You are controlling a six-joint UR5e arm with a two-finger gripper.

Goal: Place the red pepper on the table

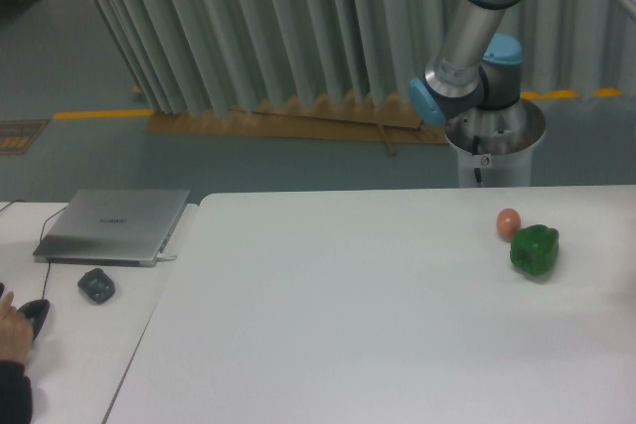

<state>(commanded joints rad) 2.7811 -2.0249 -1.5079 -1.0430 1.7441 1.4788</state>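
The red pepper is out of view. The large white table [348, 325] fills the lower middle and right of the camera view. Only the robot arm's base, elbow and upper links [475, 67] show behind the table's far edge; the arm runs out of frame at the top right, so the gripper does not show.
A green bell pepper [535, 250] lies near the table's right side, with a small orange-pink ball [509, 222] just behind it. On the narrower desk at left sit a closed laptop [114, 224], a dark object [95, 285], and a person's hand on a mouse [28, 317].
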